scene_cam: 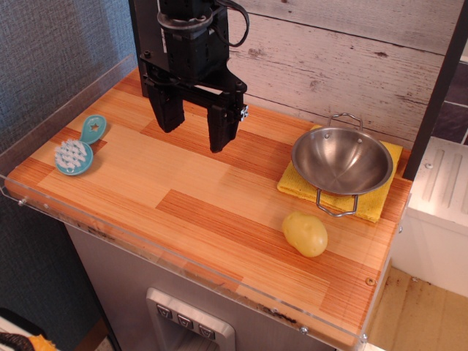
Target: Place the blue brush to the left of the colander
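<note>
A: What is the biggest thing?
B: The wooden desk (197,212). Next is the black gripper (196,130), up above the middle of the desk. Its fingers (221,128) are spread apart and hold nothing.
A: And the shiny bowl?
B: The colander (341,161) sits on a yellow cloth (380,205) near the back right corner. A yellow potato (305,233) lies just in front of it.
A: Where is the blue brush (79,148)?
B: At the left edge, bristles up.
</note>
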`<move>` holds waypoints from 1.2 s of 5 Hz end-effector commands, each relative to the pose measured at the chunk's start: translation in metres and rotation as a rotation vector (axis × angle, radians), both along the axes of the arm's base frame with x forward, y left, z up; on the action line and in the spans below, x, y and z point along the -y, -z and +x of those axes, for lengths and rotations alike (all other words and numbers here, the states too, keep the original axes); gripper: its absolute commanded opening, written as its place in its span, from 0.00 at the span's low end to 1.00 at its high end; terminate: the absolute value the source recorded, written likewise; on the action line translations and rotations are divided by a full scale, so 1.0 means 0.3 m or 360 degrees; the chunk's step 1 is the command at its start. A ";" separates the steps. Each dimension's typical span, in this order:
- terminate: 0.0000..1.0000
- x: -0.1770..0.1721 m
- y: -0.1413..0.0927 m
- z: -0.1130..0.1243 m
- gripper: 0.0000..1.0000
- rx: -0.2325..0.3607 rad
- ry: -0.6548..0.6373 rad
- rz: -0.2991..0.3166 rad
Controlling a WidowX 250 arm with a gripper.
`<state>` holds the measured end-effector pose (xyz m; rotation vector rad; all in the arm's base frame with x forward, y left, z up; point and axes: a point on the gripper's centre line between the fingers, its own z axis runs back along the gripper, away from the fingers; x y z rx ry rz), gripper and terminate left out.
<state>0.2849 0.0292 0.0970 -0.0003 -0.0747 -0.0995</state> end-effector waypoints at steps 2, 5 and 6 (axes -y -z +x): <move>0.00 -0.106 0.020 -0.018 1.00 -0.0002 -0.0075 -0.0034; 0.00 -0.408 0.038 -0.119 1.00 0.0029 -0.0114 0.0154; 0.00 -0.444 0.060 -0.125 1.00 0.0061 -0.0161 0.0213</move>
